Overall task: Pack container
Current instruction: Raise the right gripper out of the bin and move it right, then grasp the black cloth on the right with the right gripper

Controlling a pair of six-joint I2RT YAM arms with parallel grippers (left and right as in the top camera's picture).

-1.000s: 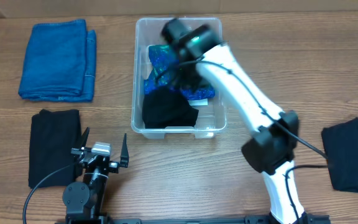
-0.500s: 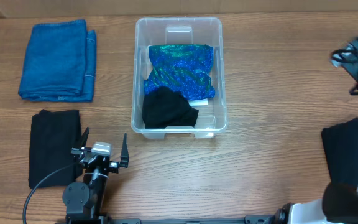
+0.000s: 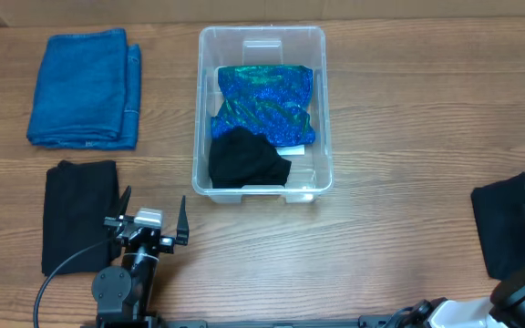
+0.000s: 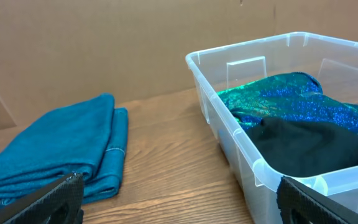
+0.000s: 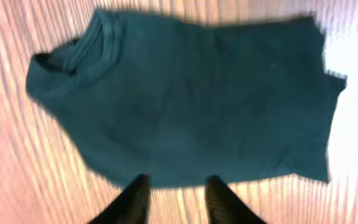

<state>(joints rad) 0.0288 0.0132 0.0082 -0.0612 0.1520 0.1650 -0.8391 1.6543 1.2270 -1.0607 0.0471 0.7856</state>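
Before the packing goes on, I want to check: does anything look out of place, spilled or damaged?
Nothing is spilled or damaged. Only the black cloth in the container lies bunched against its near wall, not folded flat.

Overhead view: even, diffuse lighting, faint shadows. Right wrist view: motion-blurred, bench washed out by glare at 3 o'clock.

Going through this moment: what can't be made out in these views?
1. Right wrist view: motion blur; whether the right gripper touches the dark cloth is unclear.
2. Overhead: that gripper is mostly cut off by the right frame edge, jaws unseen.
3. Overhead: the container floor is hidden under the shiny blue fabric and black garment.
4. Left wrist view: the container's far end is cut off by the right edge.
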